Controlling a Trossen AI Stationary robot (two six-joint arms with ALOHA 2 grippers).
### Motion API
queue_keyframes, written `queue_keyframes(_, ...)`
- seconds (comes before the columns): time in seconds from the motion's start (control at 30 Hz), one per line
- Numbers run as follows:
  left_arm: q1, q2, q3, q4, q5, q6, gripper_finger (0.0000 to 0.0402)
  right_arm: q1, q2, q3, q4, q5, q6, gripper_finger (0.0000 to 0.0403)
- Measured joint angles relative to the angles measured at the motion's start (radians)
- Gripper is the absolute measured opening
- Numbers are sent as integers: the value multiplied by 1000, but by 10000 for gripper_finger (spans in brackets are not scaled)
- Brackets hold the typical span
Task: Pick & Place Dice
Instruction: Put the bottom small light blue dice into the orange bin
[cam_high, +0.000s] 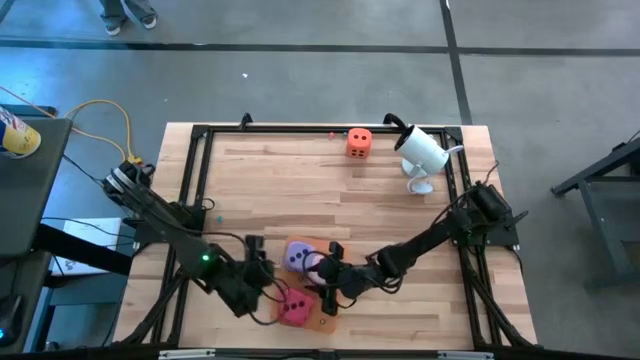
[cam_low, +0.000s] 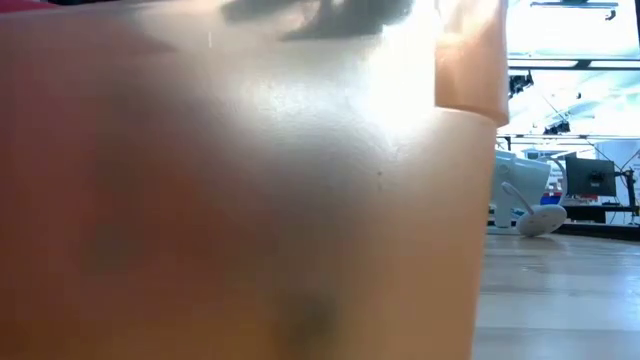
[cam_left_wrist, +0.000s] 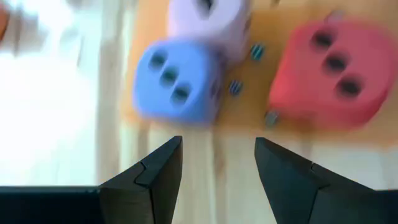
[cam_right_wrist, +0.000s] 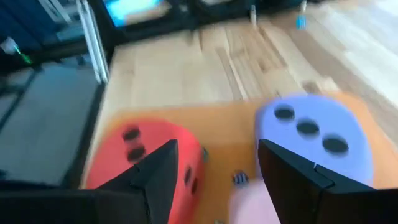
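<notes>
In the low view an orange blur fills nearly the whole picture, and only a strip of the desk and the white camera show at its right edge. From above, the pink die is mostly covered by the right arm, and the orange mat shows in patches around the dice.

Counted: four dice, two arms, one mat, one camera. Three dice sit bunched on the mat at the near middle of the desk: the red die nearest the front edge, the purple die just behind it, the pink one touching the purple. The orange die stands alone, well apart at the far edge, near the camera.

The left arm reaches in from the left, its left claw just beside the red die, fingers apart and empty. The right arm stretches in from the right, its right claw over the cluster, fingers apart, gripping nothing.
</notes>
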Motion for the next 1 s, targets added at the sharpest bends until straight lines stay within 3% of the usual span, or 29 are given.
queue_keyframes(0.2,62,-36,-1,-421,11,-211,191,14,-10,-2,-24,4,14,210)
queue_keyframes(0.33,136,-39,-26,-574,42,-216,190,20,-9,-2,-20,4,27,210)
queue_keyframes(0.63,308,-118,-237,-513,149,-2,190,41,-9,-2,-31,4,65,210)
queue_keyframes(0.73,339,-174,-312,-410,170,67,190,50,-9,-2,-31,20,65,210)
queue_keyframes(0.83,389,-252,-384,-328,256,137,190,54,-9,-2,-30,26,65,210)
queue_keyframes(1.0,489,-375,-465,-292,331,169,190,53,-8,-2,-32,26,65,210)
